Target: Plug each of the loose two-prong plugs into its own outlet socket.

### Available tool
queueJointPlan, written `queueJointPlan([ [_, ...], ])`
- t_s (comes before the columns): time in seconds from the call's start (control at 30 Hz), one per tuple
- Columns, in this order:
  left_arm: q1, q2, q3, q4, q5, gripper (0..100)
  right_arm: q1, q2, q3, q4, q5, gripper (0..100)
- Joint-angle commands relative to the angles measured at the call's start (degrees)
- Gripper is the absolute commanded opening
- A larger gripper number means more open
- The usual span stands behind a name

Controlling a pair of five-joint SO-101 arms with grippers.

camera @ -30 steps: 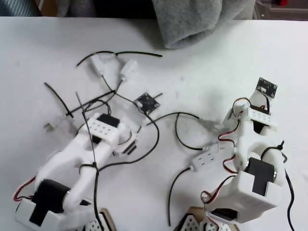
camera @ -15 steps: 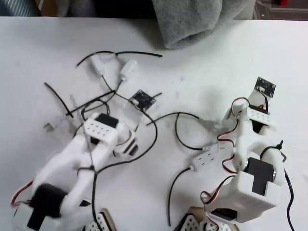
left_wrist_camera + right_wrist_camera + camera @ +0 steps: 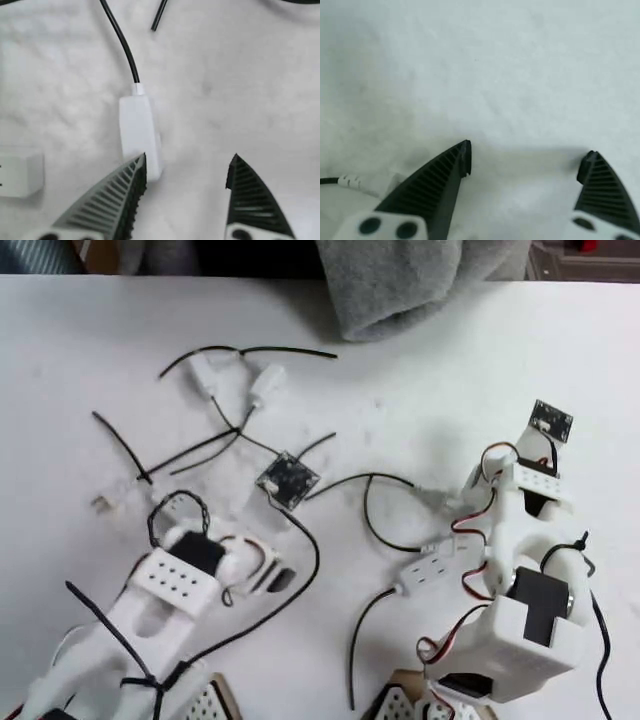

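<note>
Left gripper (image 3: 187, 161), fingers gaping wide and empty, is hovering with one tip overlapping the white two-prong plug (image 3: 139, 127) on the bench (image 3: 240, 75), probably needing centring astride its body before closing.

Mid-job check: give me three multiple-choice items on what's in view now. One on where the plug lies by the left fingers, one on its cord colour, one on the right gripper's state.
1. Where does the white plug lie relative to the left gripper?
A. clamped between its fingers
B. by one fingertip, unclamped
C. far ahead of both fingers

2. The cord leaving that plug is:
A. red
B. white
C. black

3. The right gripper is:
A. open over bare table
B. shut and empty
C. shut on the cord

Answers:
1 B, the plug's end sits at one fingertip, with a wide gap to the other.
2 C, a black line runs out of the plug's far end.
3 A, the fingers stand apart with only table between them.
</note>
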Motion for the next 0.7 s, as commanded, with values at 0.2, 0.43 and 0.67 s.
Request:
queueJointPlan([
  [0.2, -9.7, -11.7, -5.6, 5.8, 0.0, 26, -0.6, -2.4, -0.4, -0.7, 0.8, 34.1],
  [0.43, -9.6, -15.1, 6.5, -2.5, -4.5, 27, -0.6, -2.4, -0.3, -0.7, 0.8, 34.1],
  [0.67, -5.3, -10.5, 7.6, -3.9, -4.1, 27, -1.8, -2.4, -0.3, -0.7, 0.8, 34.1],
])
